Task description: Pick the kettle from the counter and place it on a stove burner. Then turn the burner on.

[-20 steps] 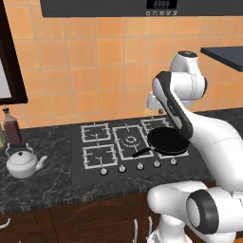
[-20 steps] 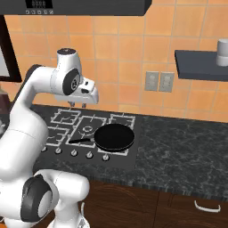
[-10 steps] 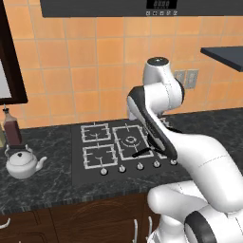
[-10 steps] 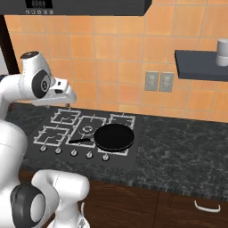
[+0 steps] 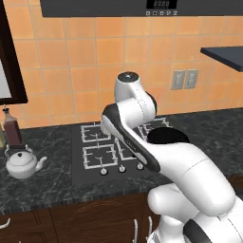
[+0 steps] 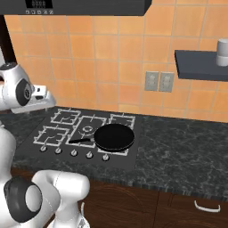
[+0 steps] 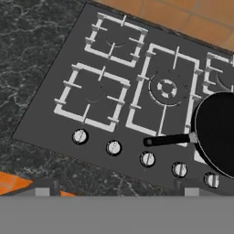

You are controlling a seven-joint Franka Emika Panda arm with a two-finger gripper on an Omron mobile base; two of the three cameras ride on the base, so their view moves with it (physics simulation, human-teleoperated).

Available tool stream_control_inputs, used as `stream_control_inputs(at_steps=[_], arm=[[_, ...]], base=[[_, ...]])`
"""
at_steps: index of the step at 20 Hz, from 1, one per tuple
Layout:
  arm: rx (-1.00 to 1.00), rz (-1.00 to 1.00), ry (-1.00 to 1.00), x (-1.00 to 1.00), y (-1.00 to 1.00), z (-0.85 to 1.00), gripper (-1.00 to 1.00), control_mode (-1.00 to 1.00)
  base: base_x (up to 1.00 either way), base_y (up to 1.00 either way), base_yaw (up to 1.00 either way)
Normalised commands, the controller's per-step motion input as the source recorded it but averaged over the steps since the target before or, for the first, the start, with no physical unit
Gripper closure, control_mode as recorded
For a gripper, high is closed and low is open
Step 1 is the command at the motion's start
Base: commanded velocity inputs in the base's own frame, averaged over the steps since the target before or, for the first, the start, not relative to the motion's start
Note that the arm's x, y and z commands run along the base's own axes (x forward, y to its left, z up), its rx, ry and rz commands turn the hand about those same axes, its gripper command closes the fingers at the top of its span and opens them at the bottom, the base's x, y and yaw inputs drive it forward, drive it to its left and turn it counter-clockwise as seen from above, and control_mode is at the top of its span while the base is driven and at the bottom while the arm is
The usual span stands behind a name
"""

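We read the scene from the big pieces down. The counter [image 5: 42,190] runs the full width under the orange tiles, and the cooktop [image 7: 55,109] is set into it, with 5 knobs [image 7: 113,147] along its near edge. A black pan [image 6: 114,136] occupies the right side of the cooktop, its handle pointing left toward the middle, so that side is taken and the left grates are bare. The arm [image 5: 137,123] rises over the cooktop with the hand looking straight down at it; the front-left burner [image 7: 93,95] sits near the centre of the hand view, free to take a load. The kettle [image 5: 21,163] stands upright on the counter left of the cooktop, well apart from the arm, spout pointing right, just in front of a dark bottle [image 5: 11,128]. We judge it has not been picked yet, so the arm must swing left to reach it, and the bottle close behind leaves little slack on the far side. Only the gripper's tips [image 7: 116,191] peek in at the bottom of the hand view, set wide apart, with nothing between them: the gripper is spread and empty.
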Motion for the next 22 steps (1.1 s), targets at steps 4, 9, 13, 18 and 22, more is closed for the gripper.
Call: stream_control_inputs(at_steps=[4,9,13,18,22], arm=[[0.08,0.31,0.14,0.29,0.62,-0.31,-1.00,-1.00],[0.05,0.25,0.30,0.48,0.65,-0.25,-1.00,-1.00],[0.00,0.11,0.31,0.52,0.59,-0.40,-1.00,-1.00],[0.00,0.03,0.07,0.23,0.50,-0.46,-1.00,-1.00],[0.00,0.01,0.00,0.03,0.67,-0.07,-1.00,-1.00]], base=[[0.00,0.00,0.00],[0.00,0.00,0.00],[0.00,0.00,0.00],[0.00,0.00,0.00],[0.00,0.00,0.00]])
